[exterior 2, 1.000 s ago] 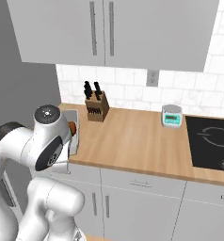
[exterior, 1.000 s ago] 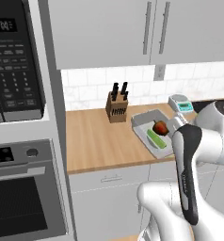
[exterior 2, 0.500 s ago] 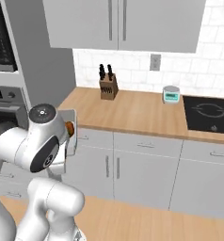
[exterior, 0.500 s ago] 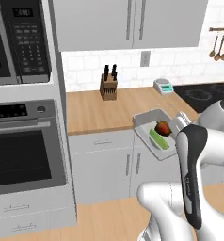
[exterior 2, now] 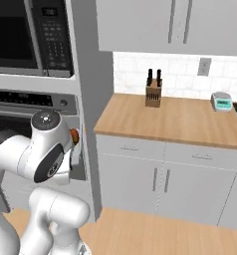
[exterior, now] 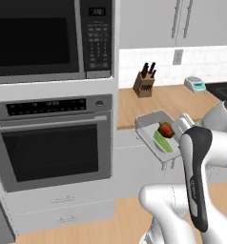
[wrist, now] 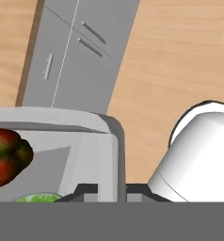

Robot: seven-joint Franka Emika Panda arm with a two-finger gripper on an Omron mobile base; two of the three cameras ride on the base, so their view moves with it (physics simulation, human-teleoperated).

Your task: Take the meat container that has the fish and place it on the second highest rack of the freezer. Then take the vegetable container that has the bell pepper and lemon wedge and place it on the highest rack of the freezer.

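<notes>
Carrying: gripper (wrist: 107, 188) clenched on vegetable container (exterior: 153, 129) rim; level, so bell pepper (exterior: 166, 129) and lemon wedge (exterior: 162, 142) stayed inside.

Knife block (exterior: 144, 80), scale (exterior: 195, 84) on counter (exterior: 168, 102)

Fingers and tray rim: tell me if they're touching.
Touching. In the hand view the fingers sit either side of the tray rim with no gap, shut on its wall; the tray is carried off the counter with the pepper inside.
</notes>
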